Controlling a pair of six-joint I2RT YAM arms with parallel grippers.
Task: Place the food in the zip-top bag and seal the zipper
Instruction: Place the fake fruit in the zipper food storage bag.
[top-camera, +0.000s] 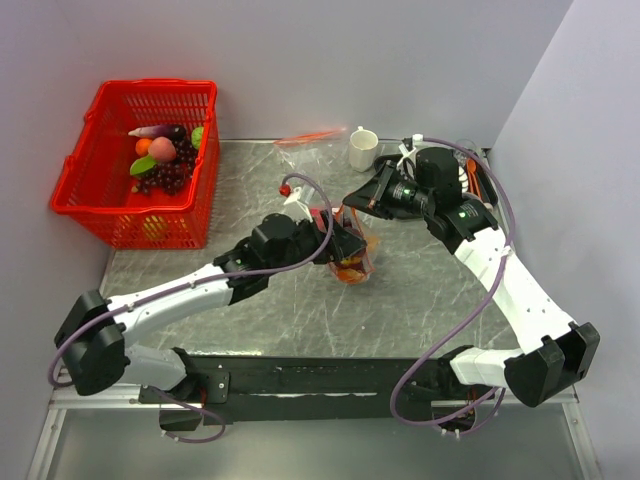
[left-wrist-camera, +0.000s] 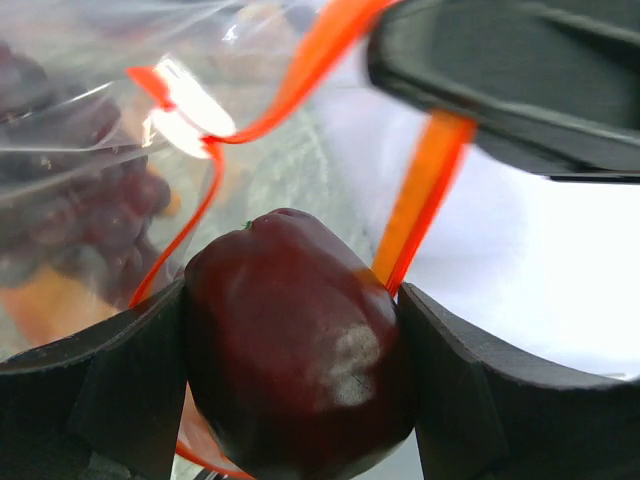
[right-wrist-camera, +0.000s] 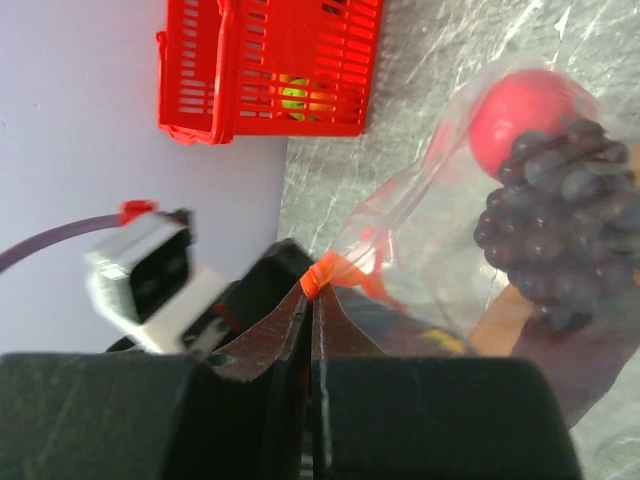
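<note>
A dark red fruit (left-wrist-camera: 300, 370) fills the near view, gripped between the fingers of the left claw (left-wrist-camera: 290, 315). It sits between the two runs of the orange-red strip (left-wrist-camera: 425, 190) at the mouth of the clear bag (right-wrist-camera: 440, 210). The right claw (right-wrist-camera: 312, 292) is pinched tight on that strip. Grapes (right-wrist-camera: 565, 220) and an orange-brown piece (right-wrist-camera: 505, 315) lie inside the bag, which is at the middle of the surface (top-camera: 430, 295).
</note>
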